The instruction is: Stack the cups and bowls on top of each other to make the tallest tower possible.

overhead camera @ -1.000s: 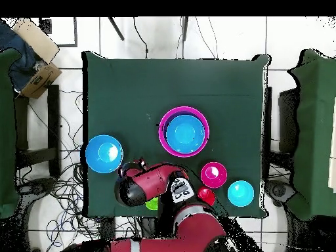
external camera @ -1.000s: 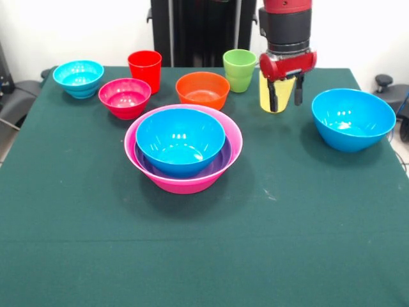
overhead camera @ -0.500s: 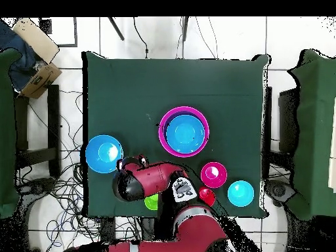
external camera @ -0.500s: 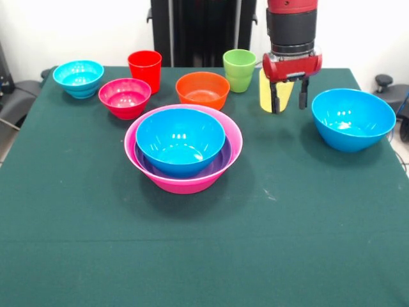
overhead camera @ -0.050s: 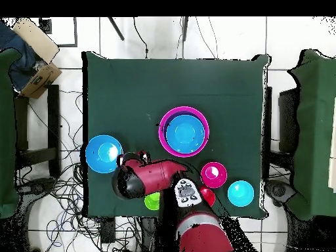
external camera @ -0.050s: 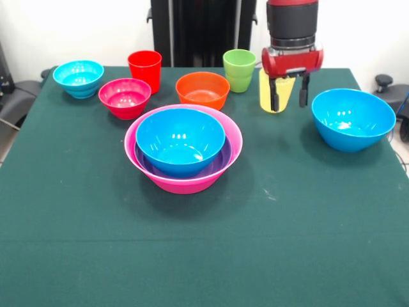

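- Yellow cup [external camera @ -0.050s: 271, 93]: near table's [external camera @ -0.050s: 204, 256] far edge, partly masked by gripper [external camera @ -0.050s: 289, 101]; overhead, arm hides it.
- Gripper: fingers spread, one before the cup, one beside it; gripping nothing.
- Tower [external camera @ -0.050s: 183, 149]: pink, purple, blue bowls nested, table centre.
- Orange bowl [external camera @ -0.050s: 202, 89]: hidden overhead.
- Loose blue bowl [external camera @ -0.050s: 353, 119]: by the side edge.

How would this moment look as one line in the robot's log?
gripper: open, by translucent yellow plastic cup | tower: blue bowl in purple in pink | other blue bowl: loose
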Controlling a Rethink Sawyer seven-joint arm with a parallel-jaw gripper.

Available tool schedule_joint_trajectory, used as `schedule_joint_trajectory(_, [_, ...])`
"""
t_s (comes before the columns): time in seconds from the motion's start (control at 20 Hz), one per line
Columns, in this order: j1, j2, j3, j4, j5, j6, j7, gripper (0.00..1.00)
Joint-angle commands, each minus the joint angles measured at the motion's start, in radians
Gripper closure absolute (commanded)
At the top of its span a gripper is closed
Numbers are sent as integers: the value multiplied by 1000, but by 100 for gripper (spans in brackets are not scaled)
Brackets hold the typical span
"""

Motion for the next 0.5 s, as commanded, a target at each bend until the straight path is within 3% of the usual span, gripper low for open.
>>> schedule_joint_trajectory(0.05, [-100, -166, 178, -40, 114, 357, -5, 0])
schedule_joint_trajectory(0.2, [-118, -173, 195, -40, 119, 374, -12, 0])
schedule_joint_trajectory(0.5, [-65, -148, 155, -48, 81, 326, 38, 0])
